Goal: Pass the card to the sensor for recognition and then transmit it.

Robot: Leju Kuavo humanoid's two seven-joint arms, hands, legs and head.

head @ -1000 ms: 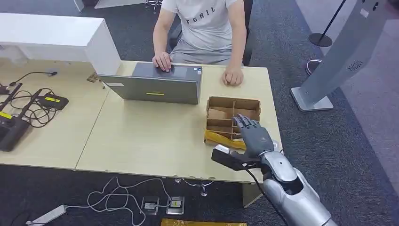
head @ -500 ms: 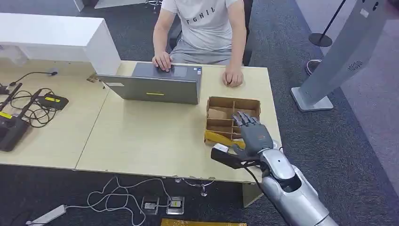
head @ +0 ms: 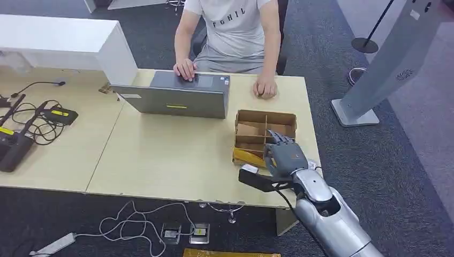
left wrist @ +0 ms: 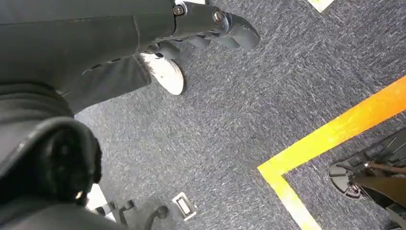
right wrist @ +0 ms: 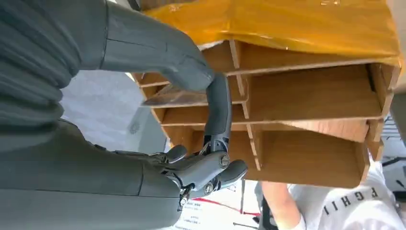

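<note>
An open cardboard box [head: 251, 131] with dividers stands on the right end of the table, yellow tape along its near side. My right hand [head: 285, 155] hovers over its near right compartments, fingers pointing away from me. In the right wrist view the thumb [right wrist: 218, 110] reaches across a divider of the box [right wrist: 311, 96] and the fingers [right wrist: 215, 170] curl close beneath it, with nothing plainly between them. A white scrap with red marks [right wrist: 215, 208] lies behind the fingertips; I cannot tell whether it is the card. My left hand [left wrist: 210, 21] hangs over the carpet, holding nothing.
A person sits across the table, one hand on a grey laptop [head: 176, 96], the other hand [head: 265, 87] on the tabletop near the box. A grey slanted stand [head: 385, 69] rises from the floor at the right. Cables and black devices [head: 16, 139] lie at the left.
My right hand has sunk a little and shifted slightly left over the box's near edge. The person and the box have not moved.
</note>
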